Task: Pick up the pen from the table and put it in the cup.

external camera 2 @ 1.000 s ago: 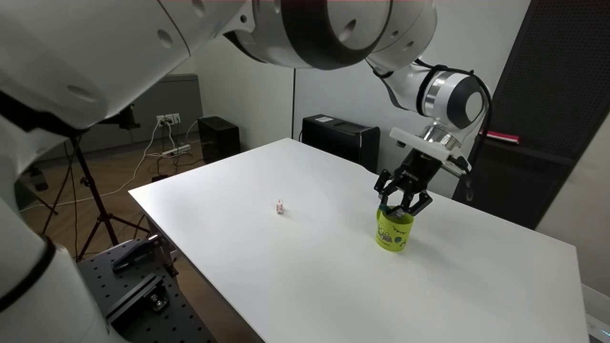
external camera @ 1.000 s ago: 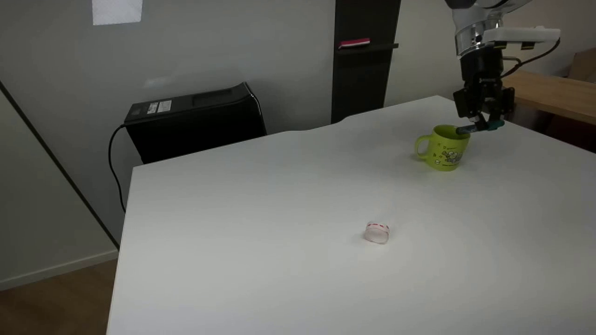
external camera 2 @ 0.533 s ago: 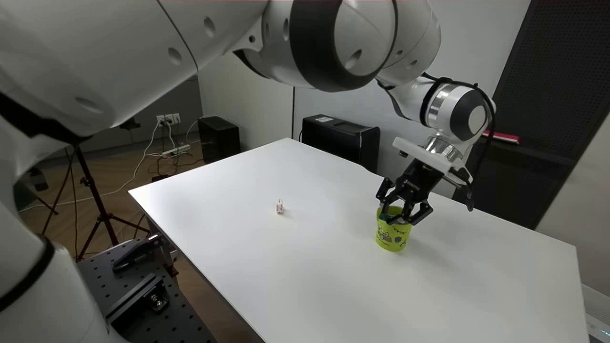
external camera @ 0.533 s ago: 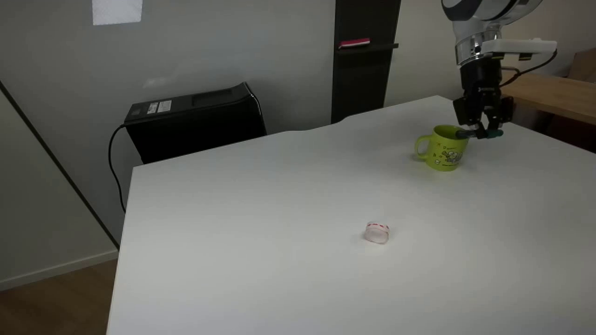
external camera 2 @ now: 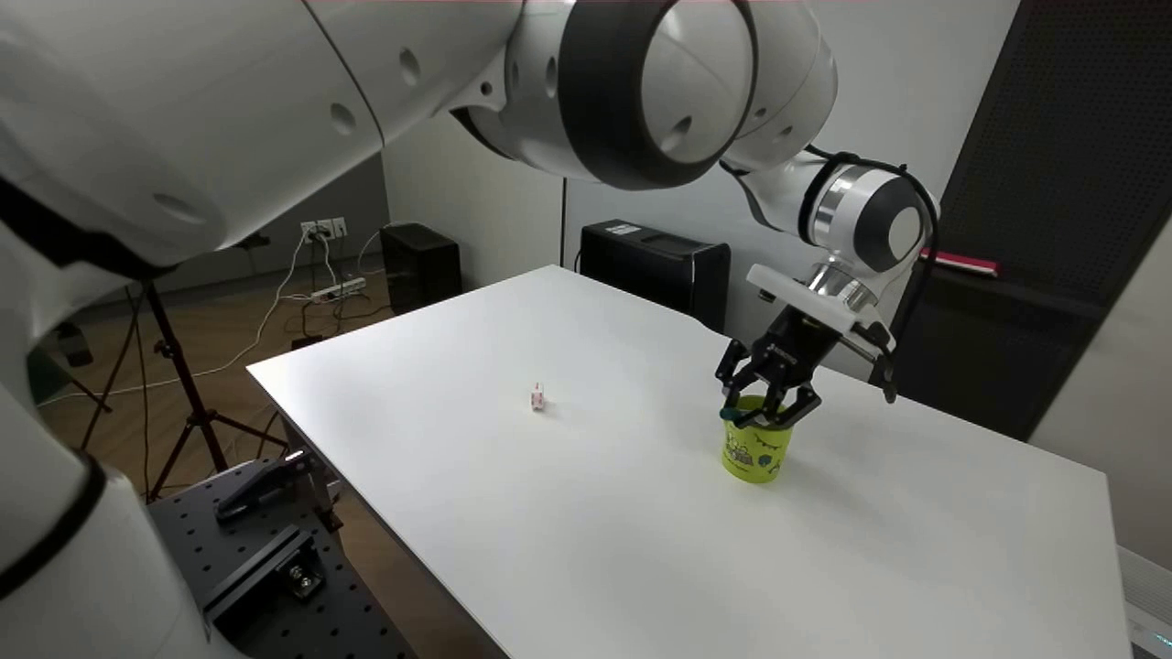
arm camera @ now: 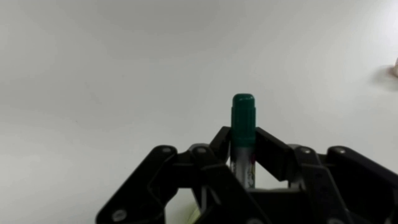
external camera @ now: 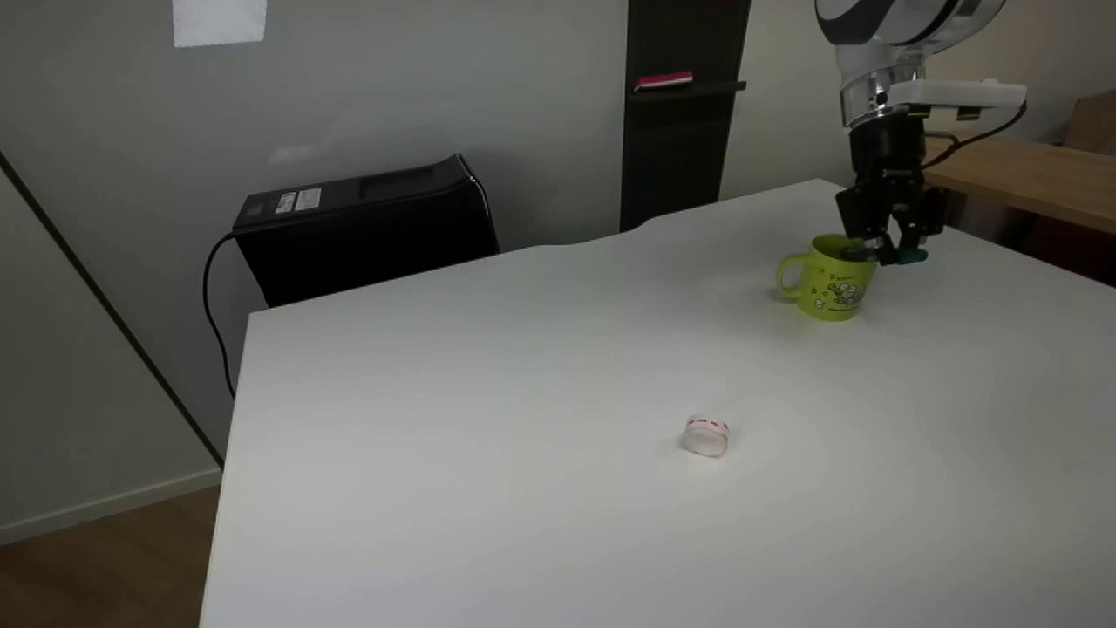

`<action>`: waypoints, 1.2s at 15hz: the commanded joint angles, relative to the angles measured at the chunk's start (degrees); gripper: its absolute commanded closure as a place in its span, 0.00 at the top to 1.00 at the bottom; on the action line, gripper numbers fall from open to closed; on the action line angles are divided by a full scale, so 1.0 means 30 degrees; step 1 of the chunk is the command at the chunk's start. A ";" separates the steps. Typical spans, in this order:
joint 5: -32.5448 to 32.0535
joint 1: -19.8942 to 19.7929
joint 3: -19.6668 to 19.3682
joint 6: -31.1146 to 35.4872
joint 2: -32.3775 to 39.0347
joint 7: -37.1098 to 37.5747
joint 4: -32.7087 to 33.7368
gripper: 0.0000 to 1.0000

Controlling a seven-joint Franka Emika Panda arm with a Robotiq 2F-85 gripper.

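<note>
- The pen [arm camera: 243, 124] is held near its green end and looks almost level; in an exterior view its grey end overlaps the mouth of the cup [external camera: 833, 288], though whether it dips inside is unclear.
- The gripper [arm camera: 243, 137] clamps it from both sides.
- The cup is upright; tipping the grey end down and centring it before lowering should keep the pen off the rim.
- The table [external camera: 488, 436] carries the cup, so a low release seems safest.

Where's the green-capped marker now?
The green-capped marker is in the jaws, right of centre in the wrist view; an exterior view shows it at the right rim of the green mug.
</note>
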 commanded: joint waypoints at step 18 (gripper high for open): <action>0.0521 -0.0725 0.0060 -0.1479 0.2696 0.0487 0.4386 0.06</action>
